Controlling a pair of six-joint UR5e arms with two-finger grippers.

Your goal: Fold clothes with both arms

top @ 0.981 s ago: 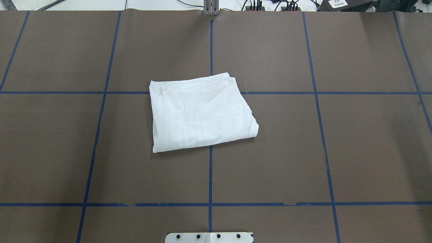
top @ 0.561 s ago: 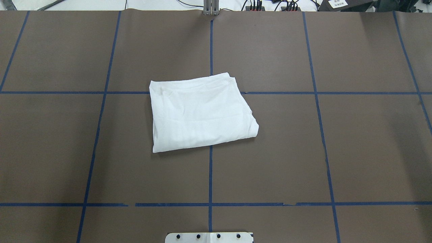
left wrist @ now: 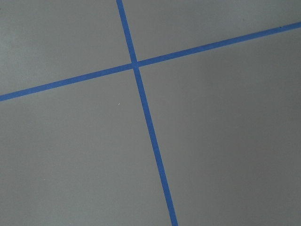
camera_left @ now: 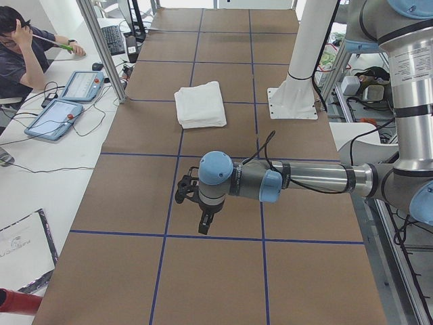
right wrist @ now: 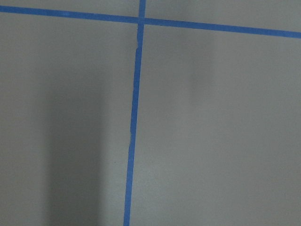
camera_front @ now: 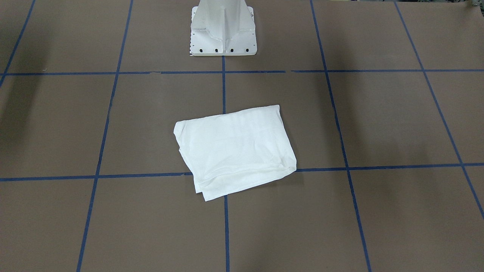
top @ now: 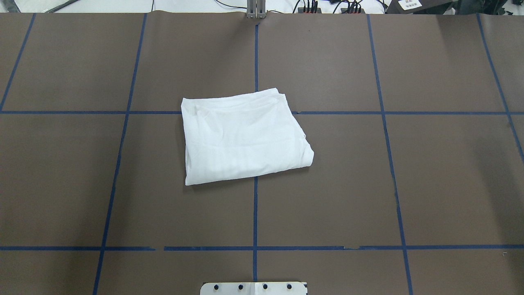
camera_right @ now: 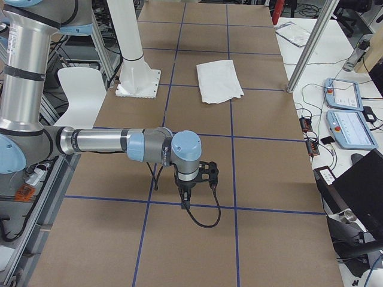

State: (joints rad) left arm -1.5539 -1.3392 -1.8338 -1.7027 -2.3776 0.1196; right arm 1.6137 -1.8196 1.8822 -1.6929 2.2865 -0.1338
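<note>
The clothes are one white shirt (top: 245, 137), folded into a compact rectangle near the middle of the brown table (top: 409, 184); it also shows in the front-facing view as the shirt (camera_front: 236, 151). Neither arm touches it. In the exterior left view my left gripper (camera_left: 203, 227) hangs over bare table, well short of the shirt (camera_left: 200, 105). In the exterior right view my right gripper (camera_right: 185, 203) hangs likewise, far from the shirt (camera_right: 219, 81). I cannot tell whether either gripper is open or shut. Both wrist views hold only table and blue tape lines.
The white pedestal base (camera_front: 223, 41) stands at the robot's edge of the table. A person (camera_left: 20, 54) sits beside the table's far side with two tablets (camera_left: 64, 108). Aluminium posts (camera_left: 101, 47) rise at that edge.
</note>
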